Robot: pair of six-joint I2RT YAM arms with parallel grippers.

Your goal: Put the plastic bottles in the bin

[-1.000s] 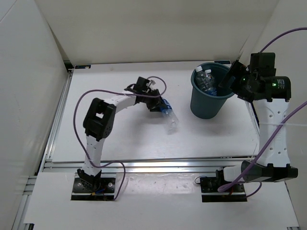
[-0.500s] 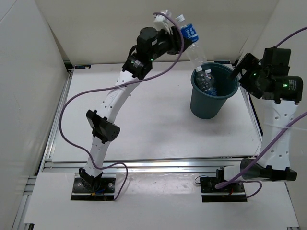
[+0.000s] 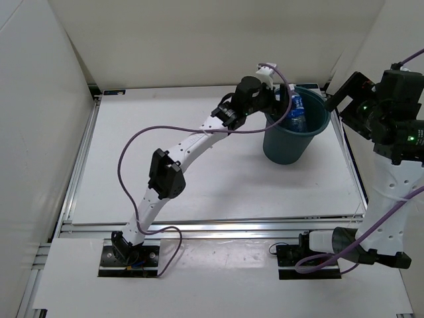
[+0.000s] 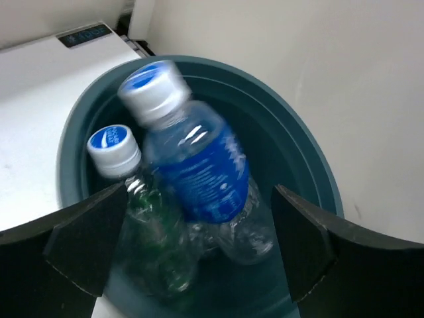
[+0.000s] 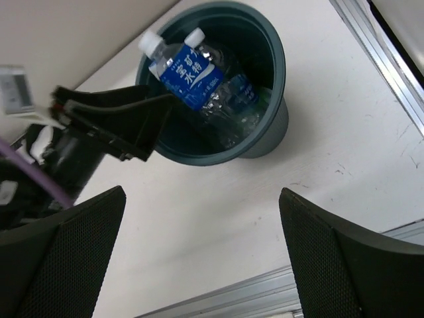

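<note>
The dark teal bin (image 3: 286, 144) stands at the table's back right. My left gripper (image 3: 283, 105) hovers over its left rim, open. In the left wrist view the fingers (image 4: 86, 242) stand wide apart on either side of a blurred blue-labelled bottle (image 4: 202, 169), which touches neither finger and lies inside the bin (image 4: 301, 142). Beside it are a white-and-blue cap (image 4: 111, 144) and a green bottle (image 4: 156, 248). My right gripper (image 3: 342, 94) hangs open and empty to the right of the bin. Its view shows the bottles (image 5: 189, 73) in the bin (image 5: 268, 122).
White walls close in the table at the back and on both sides. A metal rail (image 3: 212, 225) runs along the table's near edge. The left arm's purple cable (image 3: 165, 129) loops above the table's middle.
The left arm came up from low over the table to the bin's rim, opened, and let go of the blue-labelled bottle, which now lies in the bin. The right arm drew back slightly to the right.
</note>
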